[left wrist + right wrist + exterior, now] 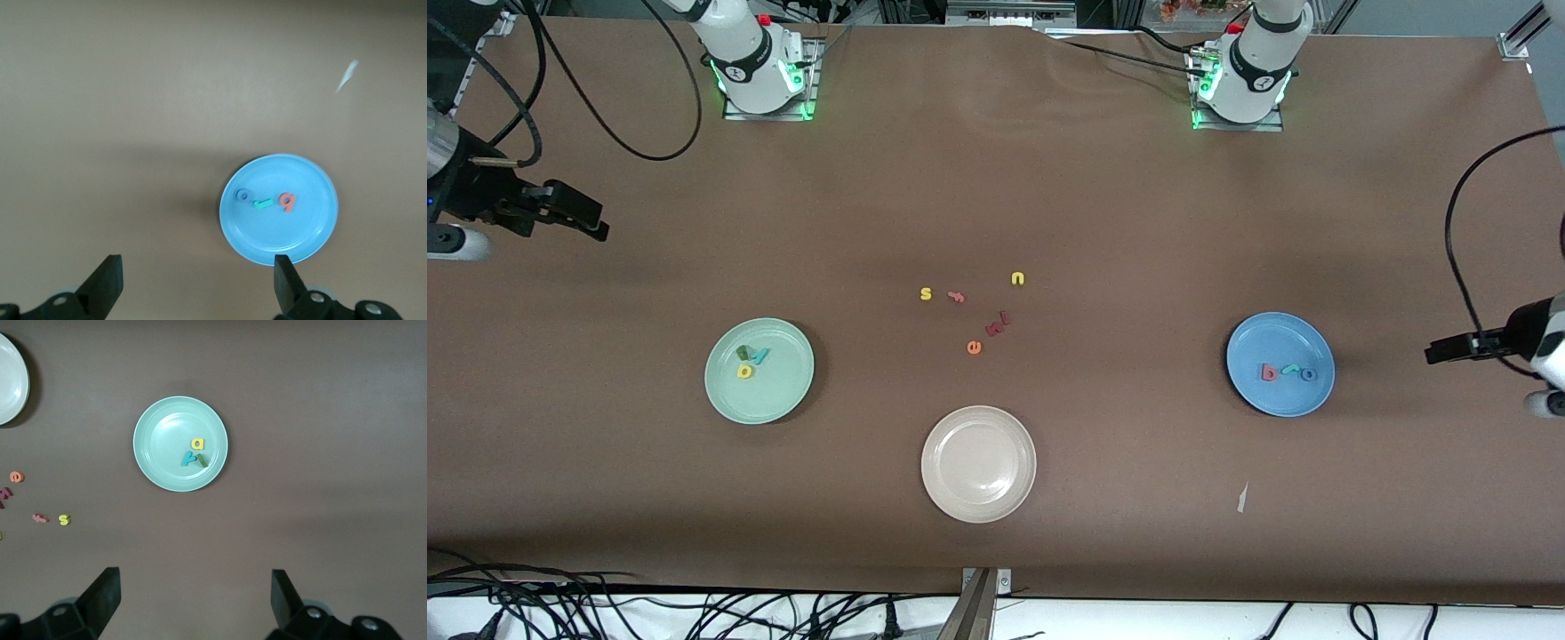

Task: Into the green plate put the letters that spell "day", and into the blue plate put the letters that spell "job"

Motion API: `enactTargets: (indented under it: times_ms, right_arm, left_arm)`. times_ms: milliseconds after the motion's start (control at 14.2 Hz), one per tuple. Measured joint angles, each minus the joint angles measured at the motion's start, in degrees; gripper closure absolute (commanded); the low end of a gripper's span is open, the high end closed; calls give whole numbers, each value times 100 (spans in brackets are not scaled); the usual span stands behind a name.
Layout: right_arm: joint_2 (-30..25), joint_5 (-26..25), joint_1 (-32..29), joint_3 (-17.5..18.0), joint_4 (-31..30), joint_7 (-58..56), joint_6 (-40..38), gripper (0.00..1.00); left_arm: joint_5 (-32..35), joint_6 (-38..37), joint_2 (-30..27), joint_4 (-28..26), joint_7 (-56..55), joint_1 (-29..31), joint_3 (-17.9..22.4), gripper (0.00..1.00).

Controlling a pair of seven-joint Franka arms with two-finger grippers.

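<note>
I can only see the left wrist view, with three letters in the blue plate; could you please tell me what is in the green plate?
Observer: The green plate holds the yellow a, the olive d and the teal y.
Operator: Thank you. Are any letters lying loose on the table?
Observer: Yes, several lie farther from the front camera than the cream-white plate, among them a yellow s, a pink f, a yellow u and an orange e.
Operator: And where is the right gripper?
Observer: It hangs open over the right arm's end of the table, holding nothing.
</note>
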Motion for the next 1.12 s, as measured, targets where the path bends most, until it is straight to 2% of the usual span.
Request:
enactTargets:
  times_ms: [281, 421, 702, 1124]
  right_arm:
    - [13, 16, 81, 87, 21, 0, -40, 0]
    - [13, 16, 86, 117, 28, 0, -47, 0]
    - [15, 16, 86, 123, 29, 0, -61, 0]
    - [15, 3, 86, 123, 160, 0, -153, 0]
  left_arm:
    - [-88, 267, -1365, -889, -47, -529, -56, 0]
    - [-87, 259, -1804, -1298, -139, -942, -21, 0]
    - [-87, -279, -1905, -1360, -148, -1705, 520, 0]
    - [-218, -1256, -1912, -869, -144, -1788, 624, 0]
